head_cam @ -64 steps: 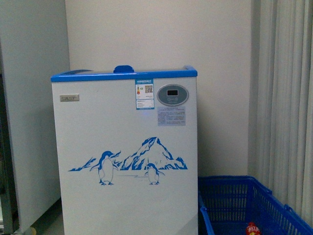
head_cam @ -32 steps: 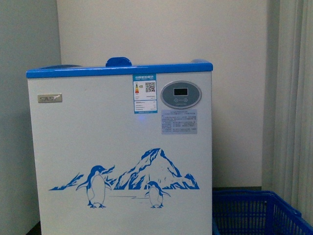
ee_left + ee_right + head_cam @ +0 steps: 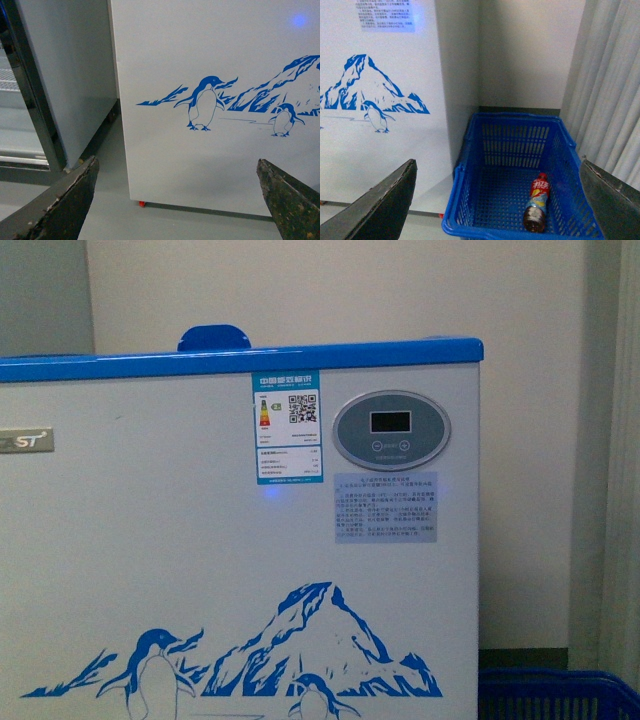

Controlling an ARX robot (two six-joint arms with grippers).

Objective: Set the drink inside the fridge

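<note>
In the front view, the fridge [image 3: 200, 540] fills most of the frame: white front, blue top rim, oval grey control panel [image 3: 391, 430], a blue mountain picture with 2 penguins. A basket [image 3: 560, 695] corner shows at its lower right.

In the left wrist view, the left gripper [image 3: 176, 167] has its jaws spread wide with nothing between them, facing the fridge front beside a grey cabinet [image 3: 75, 75].

In the right wrist view, the right gripper [image 3: 497, 167] is also wide open and empty. The drink [image 3: 537, 200], a clear bottle of amber liquid with a red cap and red label, lies on its side on the basket floor, toward the curtain [image 3: 610, 90] side, away from the fridge.
</note>
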